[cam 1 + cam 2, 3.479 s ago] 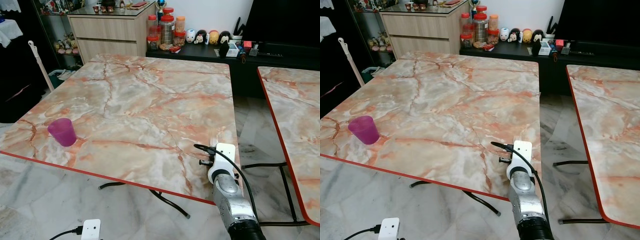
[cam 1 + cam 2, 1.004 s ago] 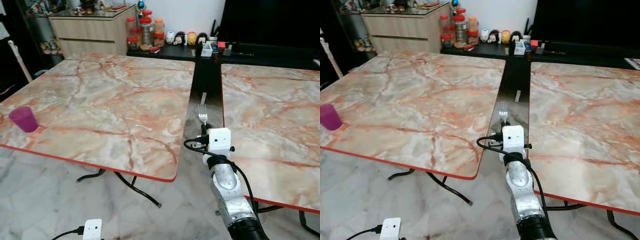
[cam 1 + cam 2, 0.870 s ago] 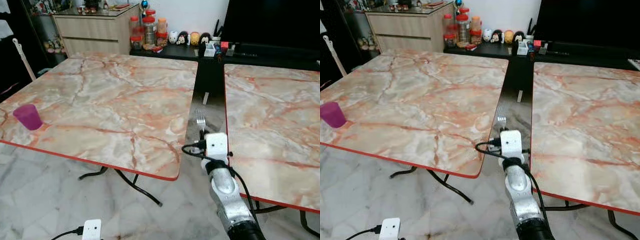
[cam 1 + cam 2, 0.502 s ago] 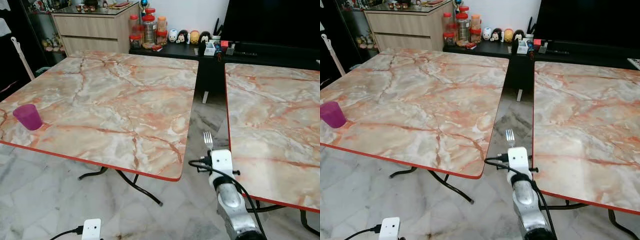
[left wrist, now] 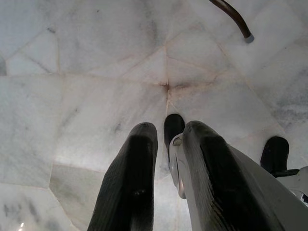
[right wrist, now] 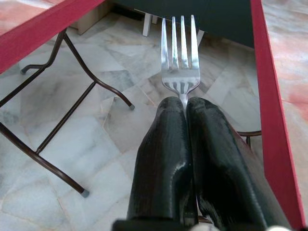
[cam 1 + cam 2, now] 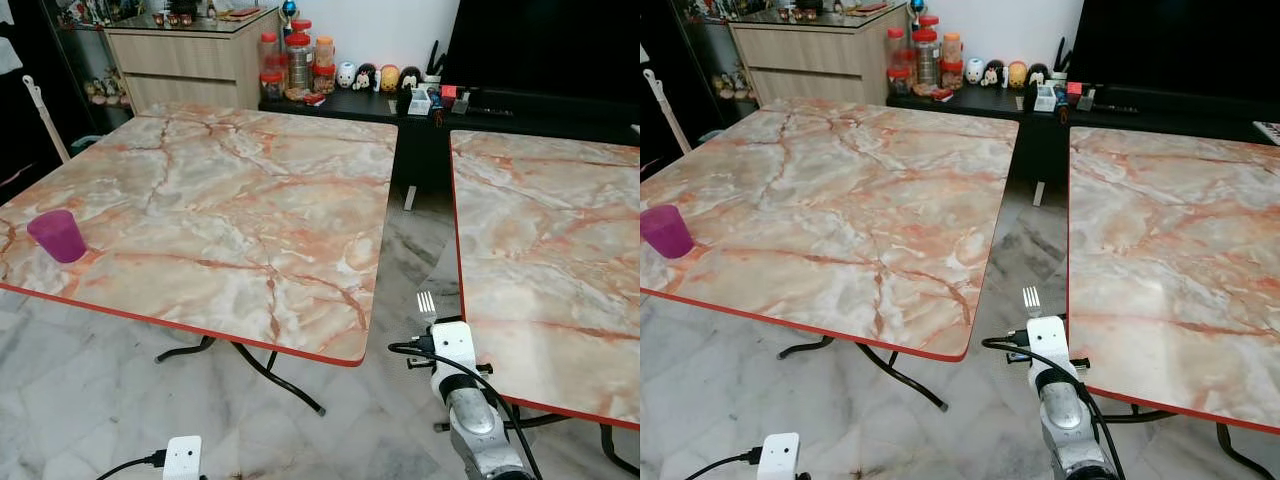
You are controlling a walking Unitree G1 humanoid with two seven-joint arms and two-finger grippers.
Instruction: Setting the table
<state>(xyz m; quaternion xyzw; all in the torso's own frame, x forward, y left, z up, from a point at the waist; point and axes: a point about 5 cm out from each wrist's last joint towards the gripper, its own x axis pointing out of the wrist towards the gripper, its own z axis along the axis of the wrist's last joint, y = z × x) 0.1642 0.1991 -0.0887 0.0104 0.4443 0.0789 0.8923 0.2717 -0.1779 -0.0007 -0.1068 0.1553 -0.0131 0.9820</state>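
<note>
Carry step judged in hand: fork is pinched by the handle in the right tool, tines fwd, held at about bench-top height over the floor in the gap btwn benches. Left tool is seen slightly spread, empty, over floor. Next, fork must be raised over the left bench and laid down, perhaps nr the purple cup at its far-left edge.

Your right arm: silver metal forearm, rounded segments, a white boxy wrist block at its end. Black cable loops off the block's side and trails down the arm. Right gripper: two long glossy black fingers. Left gripper: matte black fingers, pale grey housing beside them.
</note>
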